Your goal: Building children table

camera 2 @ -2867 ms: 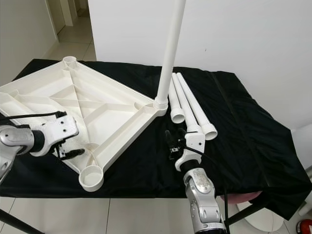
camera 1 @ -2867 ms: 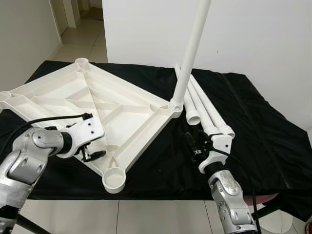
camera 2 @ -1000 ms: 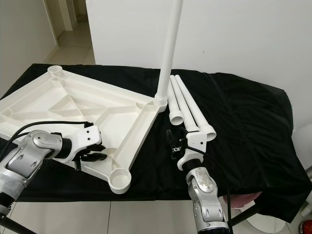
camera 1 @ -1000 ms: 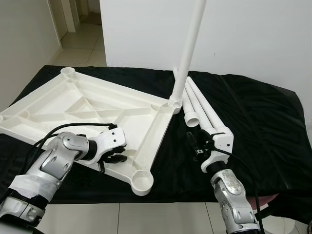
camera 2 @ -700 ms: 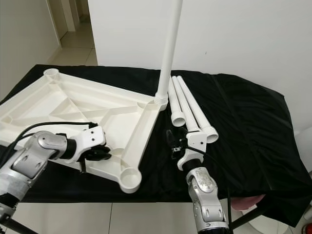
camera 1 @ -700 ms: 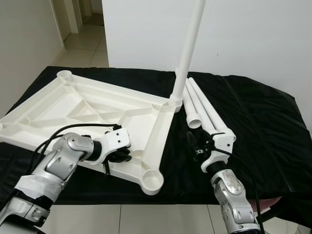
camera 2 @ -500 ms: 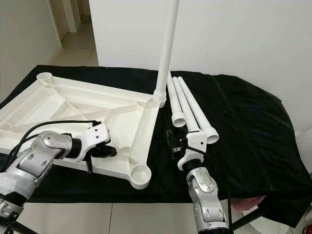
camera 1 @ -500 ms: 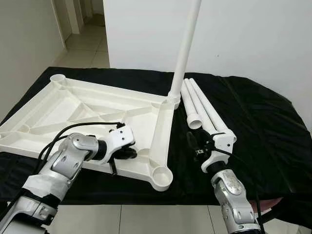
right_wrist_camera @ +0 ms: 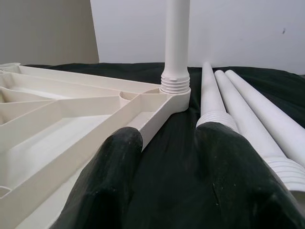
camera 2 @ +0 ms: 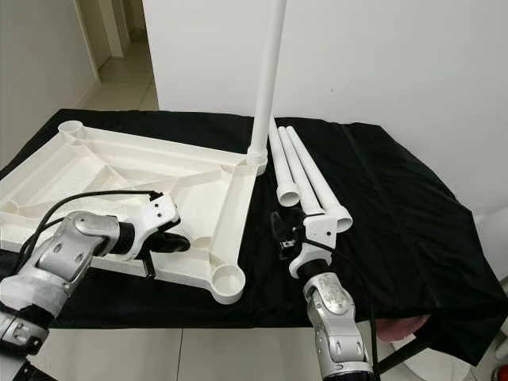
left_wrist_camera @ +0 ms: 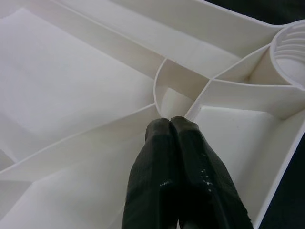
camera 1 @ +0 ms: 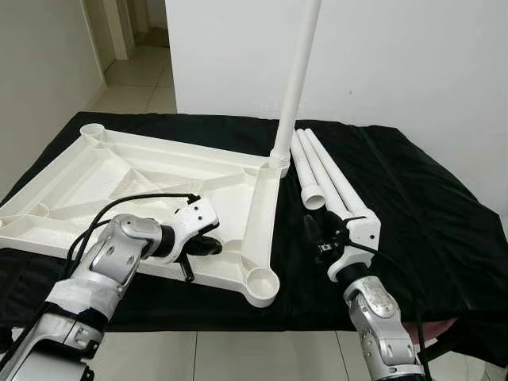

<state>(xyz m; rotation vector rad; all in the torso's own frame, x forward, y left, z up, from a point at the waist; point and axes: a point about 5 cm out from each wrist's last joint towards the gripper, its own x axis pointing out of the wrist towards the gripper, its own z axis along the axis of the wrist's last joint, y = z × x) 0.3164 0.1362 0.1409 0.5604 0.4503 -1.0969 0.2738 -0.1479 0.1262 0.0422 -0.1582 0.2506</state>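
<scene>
A white children's tabletop (camera 1: 135, 171) lies upside down on the black cloth, its ribs facing up. One white leg (camera 1: 295, 79) stands upright, screwed into the far right corner. Three loose legs (camera 1: 324, 173) lie side by side just right of it. My left gripper (camera 1: 213, 247) is shut and rests inside the tabletop, its tips (left_wrist_camera: 170, 125) against a rib junction beside the empty front corner socket (camera 1: 261, 279). My right gripper (camera 1: 319, 236) is open, low over the cloth near the loose legs' near ends, with the upright leg (right_wrist_camera: 177, 43) ahead of it.
The black cloth (camera 1: 421, 214) covers the work table and hangs over its front edge. Bare cloth lies to the right of the legs. A white wall (camera 1: 413, 55) rises behind, and a tiled hallway (camera 1: 131, 79) opens at the far left.
The tabletop has swung round on the cloth with my left gripper in it: its front corner socket has moved right, toward my right gripper. The right arm has stayed put.
</scene>
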